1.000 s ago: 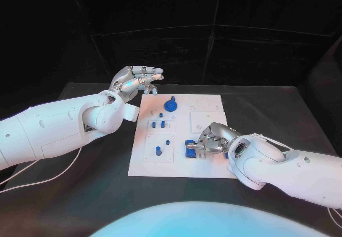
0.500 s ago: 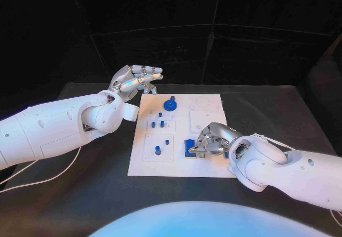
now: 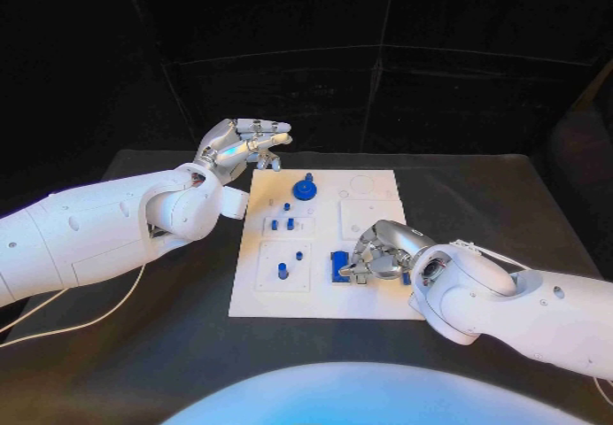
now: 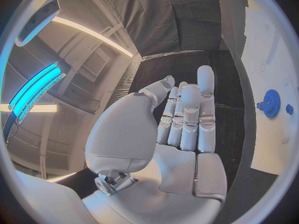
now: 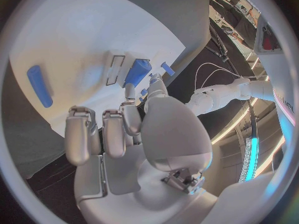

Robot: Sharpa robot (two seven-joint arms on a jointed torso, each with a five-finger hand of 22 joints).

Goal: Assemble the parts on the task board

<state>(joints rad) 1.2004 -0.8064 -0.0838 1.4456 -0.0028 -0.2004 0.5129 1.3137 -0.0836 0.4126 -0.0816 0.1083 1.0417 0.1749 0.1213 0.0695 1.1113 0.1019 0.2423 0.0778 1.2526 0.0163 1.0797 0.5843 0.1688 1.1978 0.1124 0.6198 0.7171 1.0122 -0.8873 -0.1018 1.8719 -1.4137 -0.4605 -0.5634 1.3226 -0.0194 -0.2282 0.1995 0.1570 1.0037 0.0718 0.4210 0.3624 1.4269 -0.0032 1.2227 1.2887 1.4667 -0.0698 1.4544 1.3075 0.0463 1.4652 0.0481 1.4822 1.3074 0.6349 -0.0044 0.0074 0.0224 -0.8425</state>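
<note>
The white task board [image 3: 320, 292] lies mid-table. My right hand [image 3: 379, 251] is low over its near right part. The thumb and a finger pinch an upright blue block [image 3: 340, 266], also seen as the blue block [image 5: 137, 72] just beyond my right hand [image 5: 118, 129]. A blue peg [image 5: 39, 86] lies flat on the board nearby. A blue gear [image 3: 306, 188] stands near the far edge, and small blue pegs [image 3: 286, 221] stand in the left column. My left hand [image 3: 243, 142] hovers off the far left corner with its fingers close together and nothing in it. The blue gear [image 4: 271, 103] also appears past my left hand [image 4: 184, 129].
The black table [image 3: 153, 336] runs round the board on all sides. A white cable [image 3: 77, 323] trails on it at the near left. Another blue piece [image 3: 407, 277] shows beside my right wrist.
My right hand has edged slightly left at the blue block. The left hand has stayed in place.
</note>
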